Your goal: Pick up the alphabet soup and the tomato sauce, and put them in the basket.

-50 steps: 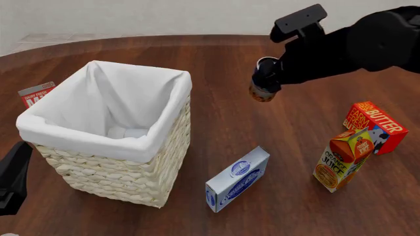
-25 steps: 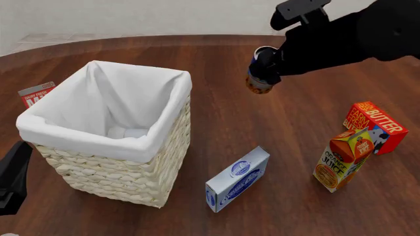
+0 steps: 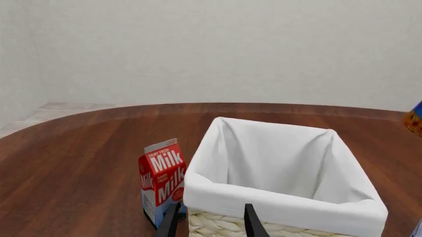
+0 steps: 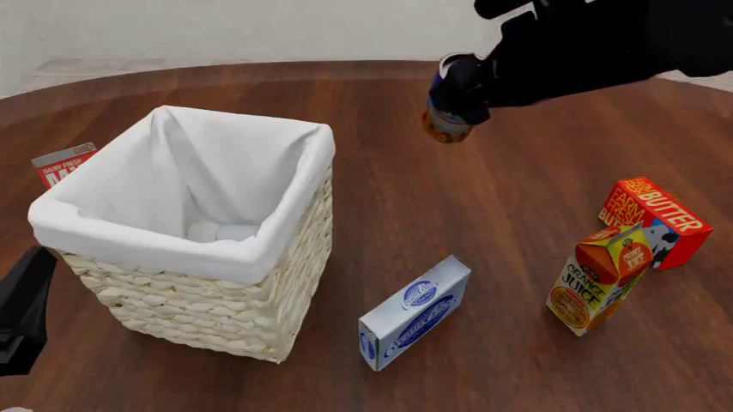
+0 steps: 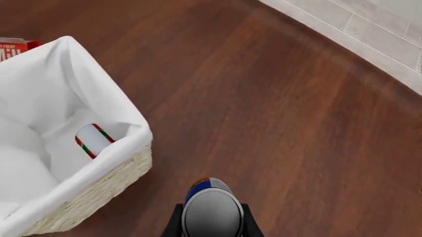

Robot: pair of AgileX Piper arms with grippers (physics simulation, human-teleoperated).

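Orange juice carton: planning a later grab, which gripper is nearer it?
Right. The right gripper hangs high above the table behind the orange juice carton; the left gripper sits across the table.

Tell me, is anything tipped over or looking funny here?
Yes. The tomato sauce lies on its side in the basket. The orange juice carton stands upright in front of the butter box. The right gripper holds the alphabet soup in the air.
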